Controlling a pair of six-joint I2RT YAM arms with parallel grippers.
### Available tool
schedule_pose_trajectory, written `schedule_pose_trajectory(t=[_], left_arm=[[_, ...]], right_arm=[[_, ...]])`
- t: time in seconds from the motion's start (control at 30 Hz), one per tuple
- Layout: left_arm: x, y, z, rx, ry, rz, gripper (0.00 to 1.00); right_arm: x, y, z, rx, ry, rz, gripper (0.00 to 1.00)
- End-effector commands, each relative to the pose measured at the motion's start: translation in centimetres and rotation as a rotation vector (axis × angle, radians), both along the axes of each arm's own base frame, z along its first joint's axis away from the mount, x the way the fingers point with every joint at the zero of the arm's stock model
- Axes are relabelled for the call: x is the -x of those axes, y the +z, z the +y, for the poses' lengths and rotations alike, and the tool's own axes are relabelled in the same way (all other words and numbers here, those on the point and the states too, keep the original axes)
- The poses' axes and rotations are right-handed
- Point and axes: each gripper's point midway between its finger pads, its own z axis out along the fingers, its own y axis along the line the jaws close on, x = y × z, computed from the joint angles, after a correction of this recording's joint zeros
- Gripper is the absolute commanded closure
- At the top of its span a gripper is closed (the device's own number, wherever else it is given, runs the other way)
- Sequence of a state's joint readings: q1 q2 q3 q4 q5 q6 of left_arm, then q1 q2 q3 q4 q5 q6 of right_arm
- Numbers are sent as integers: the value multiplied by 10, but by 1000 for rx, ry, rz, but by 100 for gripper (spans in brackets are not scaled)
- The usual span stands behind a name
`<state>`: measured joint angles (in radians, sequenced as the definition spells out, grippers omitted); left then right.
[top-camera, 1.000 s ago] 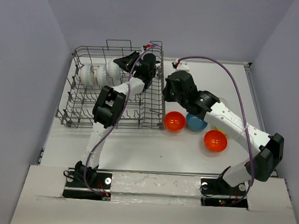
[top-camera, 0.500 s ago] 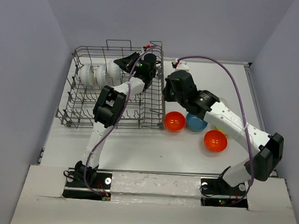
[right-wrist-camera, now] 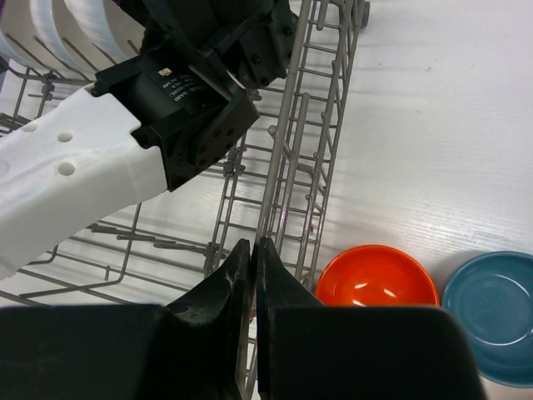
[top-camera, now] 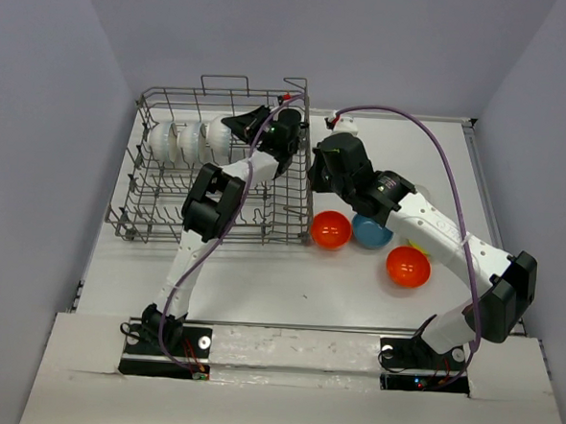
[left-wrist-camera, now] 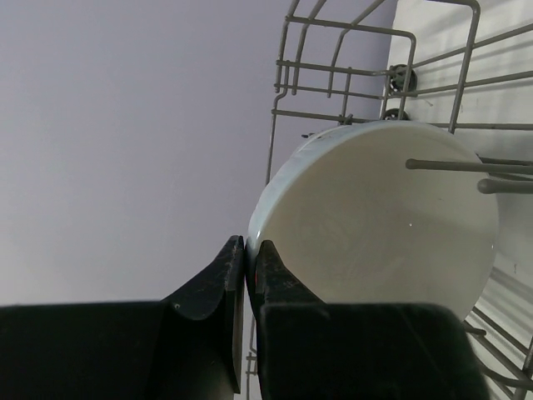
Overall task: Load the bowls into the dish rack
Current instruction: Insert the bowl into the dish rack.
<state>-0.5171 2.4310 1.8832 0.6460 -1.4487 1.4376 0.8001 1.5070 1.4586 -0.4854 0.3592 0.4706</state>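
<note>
The grey wire dish rack point(top-camera: 168, 210) stands at the left. Two white bowls point(top-camera: 162, 139) stand on edge between its tines. Beside them is a third white bowl point(left-wrist-camera: 375, 225), and my left gripper point(left-wrist-camera: 250, 258) is shut on its rim, inside the rack near the back right corner point(top-camera: 238, 125). My right gripper point(right-wrist-camera: 253, 254) is shut on the top wire of the rack's right wall point(top-camera: 309, 175). On the table to the right of the rack lie an orange-red bowl point(right-wrist-camera: 379, 279), a blue bowl point(right-wrist-camera: 491, 304) and a second orange-red bowl point(top-camera: 407, 266).
A sliver of a yellow-green bowl point(top-camera: 418, 246) shows under my right forearm. The left arm's white link point(right-wrist-camera: 75, 167) crosses over the rack's floor. Raised wire handle loops point(top-camera: 226, 82) stand at the rack's far side. Grey walls close in the table on both sides.
The left arm has shifted slightly to the right with the white bowl in its grip. The right arm and the bowls on the table have not moved.
</note>
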Motion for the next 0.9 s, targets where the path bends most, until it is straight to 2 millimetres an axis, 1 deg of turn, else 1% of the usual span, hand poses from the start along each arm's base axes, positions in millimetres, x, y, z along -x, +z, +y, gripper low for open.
schedule_pose_trajectory(t=[0.0,0.47,0.63,0.77,0.87], left_arm=[[5,-4,-7,6,23,-13,100],[11,-16,-17,-7,6,7,100],[14,-12,-21,2,4,-8,100],[15,-6,-23,6,-4,-14,97],[16,-8,-23,3,-5,-9,96]], right_arm=[[-2,9,9,10,40,-28,99],[-2,9,8,9,34,-28,99],[-1,9,7,9,30,-27,99],[-2,8,7,11,28,-25,99],[-2,9,8,8,29,-25,99]])
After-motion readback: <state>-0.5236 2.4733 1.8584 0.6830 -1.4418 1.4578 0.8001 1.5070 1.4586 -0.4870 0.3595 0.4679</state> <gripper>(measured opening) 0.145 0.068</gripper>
